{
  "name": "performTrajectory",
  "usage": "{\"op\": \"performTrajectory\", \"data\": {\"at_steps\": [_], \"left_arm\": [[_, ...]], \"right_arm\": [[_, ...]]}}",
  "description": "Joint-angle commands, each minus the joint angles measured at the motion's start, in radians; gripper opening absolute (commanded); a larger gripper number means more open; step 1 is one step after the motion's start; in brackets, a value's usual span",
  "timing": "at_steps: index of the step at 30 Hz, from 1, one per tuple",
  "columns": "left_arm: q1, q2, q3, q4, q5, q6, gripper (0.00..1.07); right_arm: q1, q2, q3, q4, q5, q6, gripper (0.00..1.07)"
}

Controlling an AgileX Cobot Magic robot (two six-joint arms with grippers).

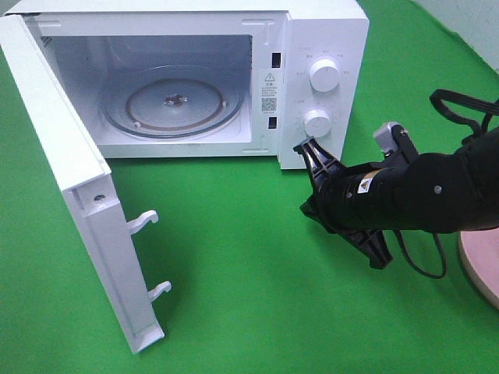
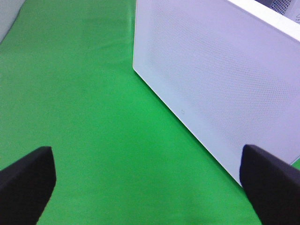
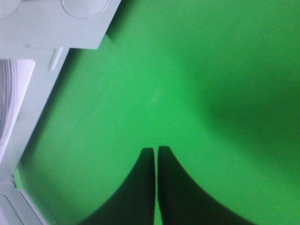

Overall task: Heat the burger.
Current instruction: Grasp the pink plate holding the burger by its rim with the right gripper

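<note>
The burger is out of view in every frame. The white microwave (image 1: 312,47) stands at the back with its door (image 1: 70,179) swung wide open to the left. Its glass turntable (image 1: 175,105) is bare. My right gripper (image 1: 306,208) hovers over the green cloth just in front of the microwave's knob panel. In the right wrist view its fingers (image 3: 156,150) are pressed together with nothing between them. My left gripper (image 2: 150,187) does not show in the high view. Its fingertips (image 2: 28,178) stand wide apart over the cloth, close to the outer face of the door (image 2: 220,89).
A pink round object (image 1: 482,261) sits at the table's right edge, partly cut off by the frame. Two white knobs (image 1: 324,75) are on the microwave's front panel. Door latch hooks (image 1: 144,220) stick out toward the middle. Green cloth (image 1: 234,296) covers the table.
</note>
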State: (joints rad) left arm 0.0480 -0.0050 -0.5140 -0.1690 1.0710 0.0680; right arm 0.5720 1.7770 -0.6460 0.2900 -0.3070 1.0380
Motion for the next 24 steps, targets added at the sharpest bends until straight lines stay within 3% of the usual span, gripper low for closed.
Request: {"op": "performTrajectory", "data": {"at_steps": [1,10,24], "left_arm": [[0.0,-0.016,0.0,-0.001,-0.005,-0.001,1.0],[0.0,-0.016,0.0,-0.001,-0.005,-0.001,1.0],[0.0,-0.016,0.0,-0.001,-0.005,-0.001,1.0]], "right_arm": [[0.004,-0.029,0.001,-0.049,0.069,-0.064,0.04],[0.004,-0.113,0.001,-0.166,0.307,-0.304,0.07],[0.004,-0.188,-0.004,-0.186,0.596,-0.664,0.1]]}}
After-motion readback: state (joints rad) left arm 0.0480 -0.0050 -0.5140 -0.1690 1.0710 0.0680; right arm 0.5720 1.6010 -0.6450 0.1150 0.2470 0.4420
